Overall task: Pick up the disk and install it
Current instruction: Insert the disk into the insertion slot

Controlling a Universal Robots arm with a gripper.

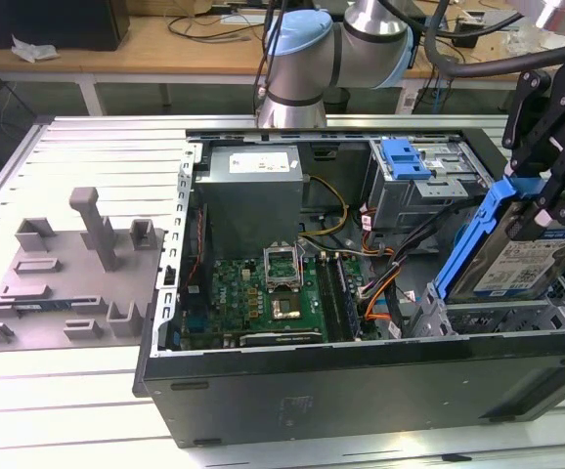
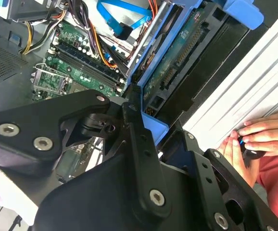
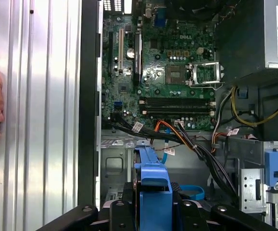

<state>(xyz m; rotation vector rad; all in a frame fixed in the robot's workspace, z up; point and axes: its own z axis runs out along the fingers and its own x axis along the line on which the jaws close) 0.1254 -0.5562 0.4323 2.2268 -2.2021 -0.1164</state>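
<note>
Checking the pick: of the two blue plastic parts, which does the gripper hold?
The blue frame of the disk, tilted over the case at the exterior view's right, clamped by the gripper. The blue latch on the drive cage stands apart.

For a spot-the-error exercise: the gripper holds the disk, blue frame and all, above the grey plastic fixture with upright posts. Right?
Not quite. The gripper does hold the disk, but above the open computer case, not the grey fixture, which lies apart on the exterior view's left. The exterior view shows it.
</note>
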